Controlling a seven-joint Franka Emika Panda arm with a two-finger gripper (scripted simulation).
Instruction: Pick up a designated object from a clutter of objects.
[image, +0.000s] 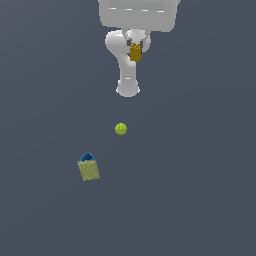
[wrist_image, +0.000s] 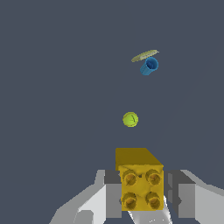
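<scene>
At the far end of the scene, the golden-brown block (image: 135, 52) with four round studs is held between the two fingers of the gripper (image: 135, 50), well above the dark floor (image: 200, 175). Nearer on the floor, the yellow-green ball (image: 121, 129) is seen alone. Further to the exterior view's left, the blue cup (image: 87, 157) is touching the olive box (image: 89, 171)

Surface: plain dark grey-blue floor (image: 200, 200). Items resting on it: one yellow-green ball (image: 121, 129); one olive-yellow textured box (image: 89, 171), with a blue round item (image: 87, 157) touching it, both apart from the ball.
</scene>
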